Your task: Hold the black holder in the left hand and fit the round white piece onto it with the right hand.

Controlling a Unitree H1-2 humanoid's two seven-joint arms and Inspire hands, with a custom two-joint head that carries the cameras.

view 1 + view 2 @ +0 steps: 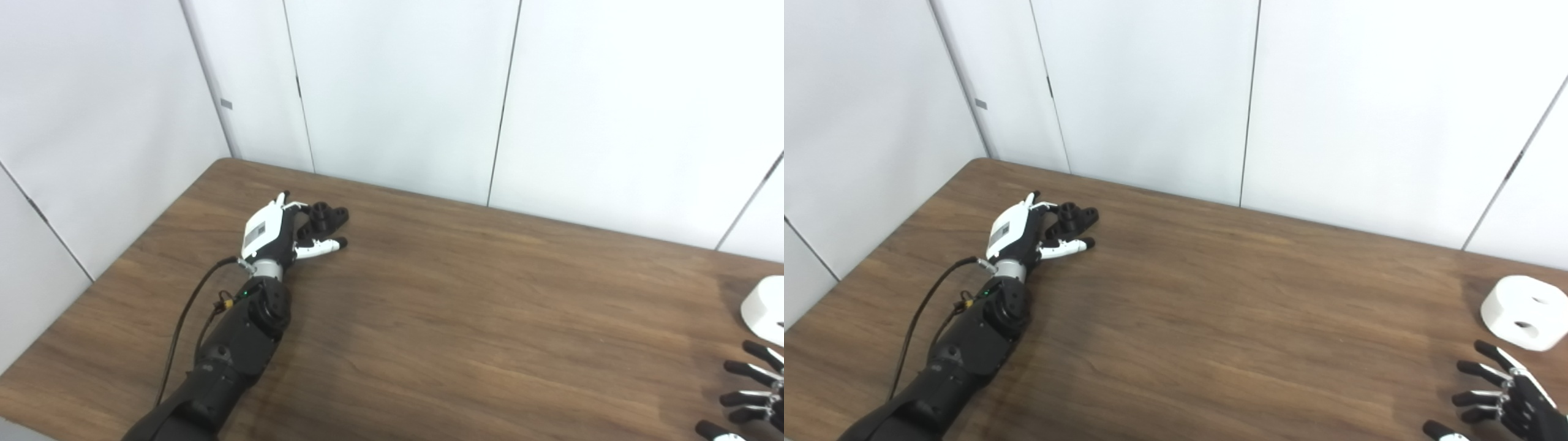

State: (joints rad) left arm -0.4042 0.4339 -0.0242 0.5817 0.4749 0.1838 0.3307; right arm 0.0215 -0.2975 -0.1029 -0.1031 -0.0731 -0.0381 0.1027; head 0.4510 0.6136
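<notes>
The holder (1077,216) lies at the far left of the worktop (1213,306), against the left hand (1020,231). The round piece (1524,311) sits far right, just beyond the right hand (1507,398).

A lab or test cell is suggested, not a home or shop. A wood-grain laminate desk (1213,318) is set into a corner closed off by plain white partition panels (1145,92), joined w/ thin dark seams; no decor or furniture is shown. A black robot arm (961,349) w/ an exposed cable (915,318) is laid on the desk, ending in a white-and-black robot hand (1029,229). Only bare fabricated parts are seen on the desk: a black holder (1077,216) and a round white piece (1525,312), consistent w/ a robotics test setup.
</notes>
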